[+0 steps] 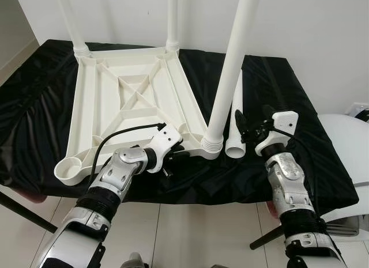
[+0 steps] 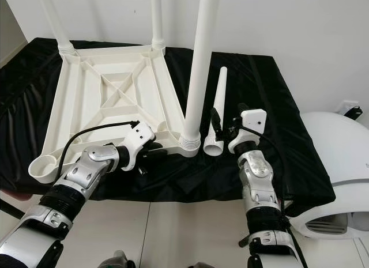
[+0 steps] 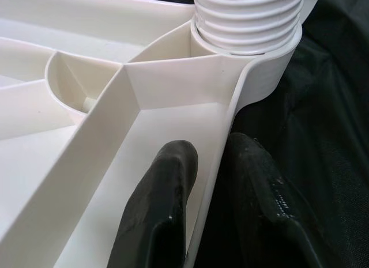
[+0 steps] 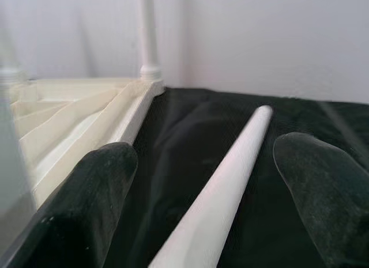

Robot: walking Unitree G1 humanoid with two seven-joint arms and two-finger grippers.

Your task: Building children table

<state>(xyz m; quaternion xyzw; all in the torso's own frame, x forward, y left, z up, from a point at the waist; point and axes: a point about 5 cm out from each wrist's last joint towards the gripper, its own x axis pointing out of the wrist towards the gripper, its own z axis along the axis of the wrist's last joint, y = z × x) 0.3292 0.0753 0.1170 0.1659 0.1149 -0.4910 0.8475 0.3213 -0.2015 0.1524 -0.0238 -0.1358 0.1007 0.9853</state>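
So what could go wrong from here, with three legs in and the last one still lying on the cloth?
1. The right end effector is open astride the loose leg; the round, tapered leg could roll away on the slick cloth as it closes.
2. The left end effector pinches only the tabletop's thin rim, so the top may slip or tilt while the last leg goes into the empty socket.

home room, tiled floor [image 1: 190,233], white wall [image 1: 300,26]
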